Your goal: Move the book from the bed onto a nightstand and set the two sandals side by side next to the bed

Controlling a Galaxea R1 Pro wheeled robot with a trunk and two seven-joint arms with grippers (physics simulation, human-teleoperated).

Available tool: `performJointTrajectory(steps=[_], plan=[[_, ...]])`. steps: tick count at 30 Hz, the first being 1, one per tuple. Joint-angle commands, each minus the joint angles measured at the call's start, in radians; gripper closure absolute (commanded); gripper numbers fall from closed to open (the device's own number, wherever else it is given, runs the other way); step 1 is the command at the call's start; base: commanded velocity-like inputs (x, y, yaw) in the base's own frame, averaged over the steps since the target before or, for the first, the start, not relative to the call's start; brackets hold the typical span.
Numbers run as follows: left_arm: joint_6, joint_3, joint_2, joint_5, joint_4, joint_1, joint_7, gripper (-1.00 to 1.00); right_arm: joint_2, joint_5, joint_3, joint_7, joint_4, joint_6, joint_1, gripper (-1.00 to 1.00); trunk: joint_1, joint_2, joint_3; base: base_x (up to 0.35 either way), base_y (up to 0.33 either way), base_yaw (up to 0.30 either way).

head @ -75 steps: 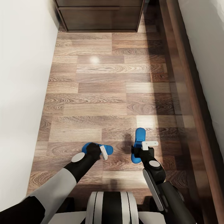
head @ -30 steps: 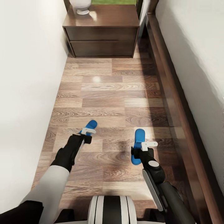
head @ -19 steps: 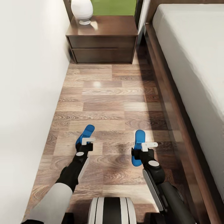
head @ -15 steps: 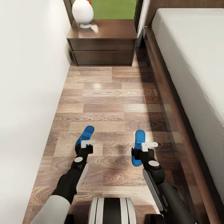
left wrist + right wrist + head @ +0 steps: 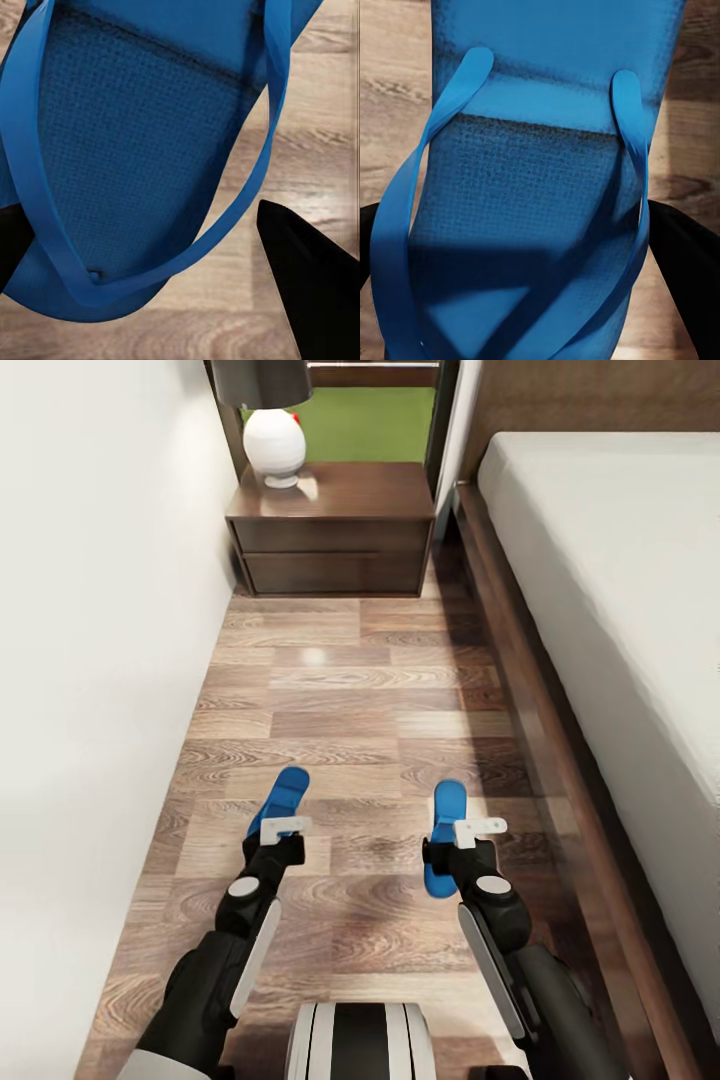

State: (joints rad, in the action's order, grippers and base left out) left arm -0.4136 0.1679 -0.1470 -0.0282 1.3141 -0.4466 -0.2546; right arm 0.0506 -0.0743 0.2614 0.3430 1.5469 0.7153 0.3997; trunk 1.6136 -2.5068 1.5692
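1. Two sandals over the wood-plank floor (image 5: 340, 680), the bed (image 5: 600, 560) at 3 o'clock: left sandal (image 5: 280, 798) in the left gripper (image 5: 285, 828), right sandal (image 5: 447, 835) in the right gripper (image 5: 470, 830).
2. Jaws clamped on each toe end.
3. Judged light, flexible foam — textured woven-look footbed, thin glossy straps; grip the sole edge, not the straps.
4. Nightstand (image 5: 330, 530) at 12 o'clock, glossy dark wood, bearing a white lamp (image 5: 274, 445).
5. Book — location cannot be told.
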Motion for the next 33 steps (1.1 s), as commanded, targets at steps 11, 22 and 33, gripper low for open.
performJointTrajectory(steps=[11,22,33], plan=[[-0.008,0.004,0.007,-0.136,0.004,0.001,-0.009,1.0,0.0,-0.01,0.003,0.046,0.001,0.007,0.0,1.0,-0.005,0.002,-0.042,0.0,0.0,0.0],[-0.008,0.001,0.008,-0.14,0.006,0.0,-0.008,1.0,0.002,-0.01,0.006,0.046,0.001,0.007,0.0,1.0,-0.01,0.005,-0.085,0.0,0.0,0.0],[-0.009,-0.005,0.008,-0.141,0.008,0.0,-0.009,1.0,0.0,-0.021,0.003,0.041,-0.001,0.031,0.0,1.0,-0.025,0.028,-0.125,0.0,0.0,0.0]])
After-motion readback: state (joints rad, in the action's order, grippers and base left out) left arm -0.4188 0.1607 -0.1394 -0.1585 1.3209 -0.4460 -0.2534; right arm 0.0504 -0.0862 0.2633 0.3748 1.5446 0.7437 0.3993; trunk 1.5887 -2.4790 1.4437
